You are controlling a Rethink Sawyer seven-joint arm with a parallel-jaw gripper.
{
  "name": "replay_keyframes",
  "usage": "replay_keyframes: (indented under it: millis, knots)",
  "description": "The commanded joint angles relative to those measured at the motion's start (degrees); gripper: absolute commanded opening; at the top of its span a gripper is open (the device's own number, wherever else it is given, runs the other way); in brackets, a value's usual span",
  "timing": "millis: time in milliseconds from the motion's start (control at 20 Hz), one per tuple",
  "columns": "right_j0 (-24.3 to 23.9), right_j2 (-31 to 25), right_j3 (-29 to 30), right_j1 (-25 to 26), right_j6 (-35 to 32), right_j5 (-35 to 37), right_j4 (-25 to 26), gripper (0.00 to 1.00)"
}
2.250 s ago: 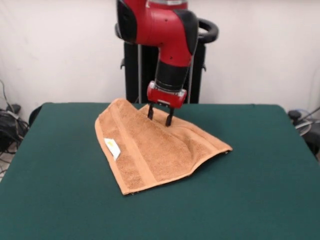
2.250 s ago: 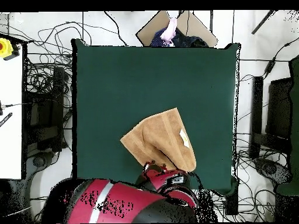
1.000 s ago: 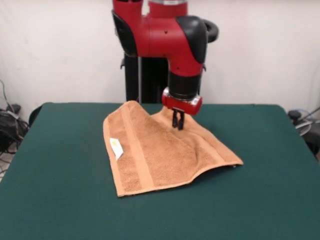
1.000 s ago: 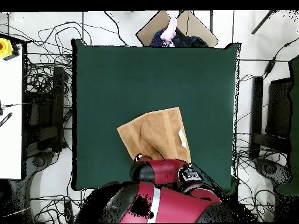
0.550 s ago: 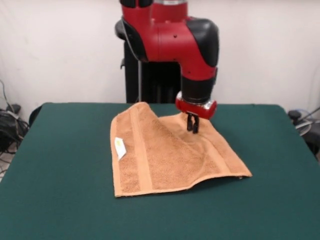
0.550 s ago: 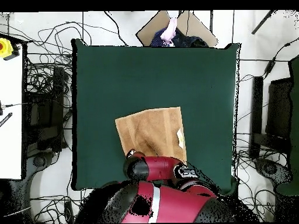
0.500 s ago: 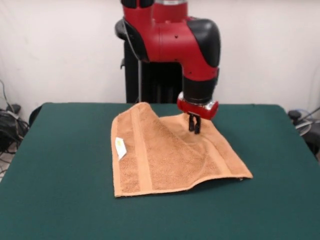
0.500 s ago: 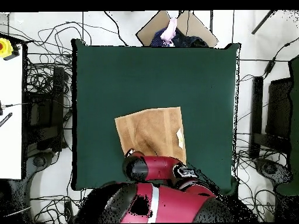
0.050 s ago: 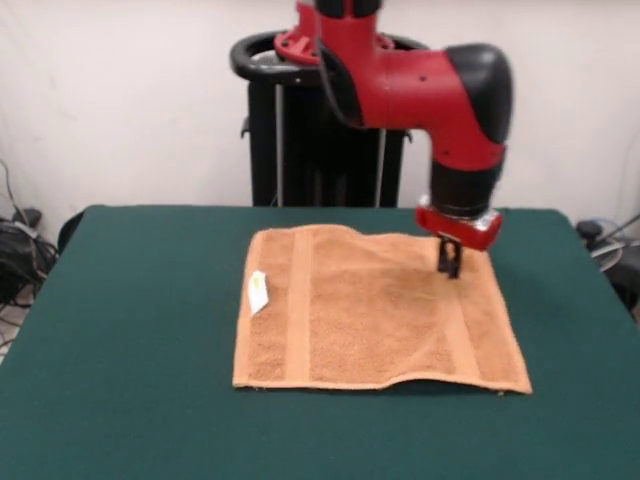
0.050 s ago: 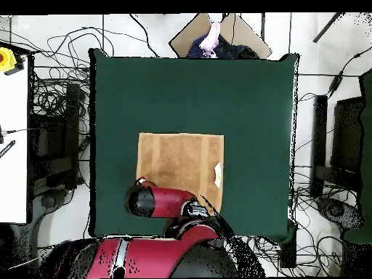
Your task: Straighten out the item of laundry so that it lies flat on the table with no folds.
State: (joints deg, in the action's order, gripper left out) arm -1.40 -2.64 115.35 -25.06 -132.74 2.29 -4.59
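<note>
Towel spread near-square on green felt

Terry towel (image 9: pixel 375 310) lies almost flat mid-table (image 9: pixel 130 330), two smooth woven bands crossing its nubby tan-orange pile, white tag (image 9: pixel 258 293) at one edge. Tool (image 9: pixel 449 261), fingers clenched, pinches the far corner; front hem ripples slightly.

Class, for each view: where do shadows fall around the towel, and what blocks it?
Front view: a thin shadow under the tan-orange terry towel, along its near edge, on the dark green felt table. Overhead view: the red and black arm covers one towel corner.
</note>
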Motion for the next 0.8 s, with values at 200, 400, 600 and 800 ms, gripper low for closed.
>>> replay_keyframes:
  millis: [200,400,600,800]
  knots:
    - [13.7,2.9,-12.0,5.0,-14.7,8.7,-16.6,0.00]
    - [16.4,7.5,-13.0,7.7,-12.6,6.0,-18.3,0.00]
    - [17.1,11.7,-12.5,7.7,-9.0,7.4,-16.0,0.00]
    - [16.4,14.0,-7.5,4.9,-8.3,5.6,-13.3,0.00]
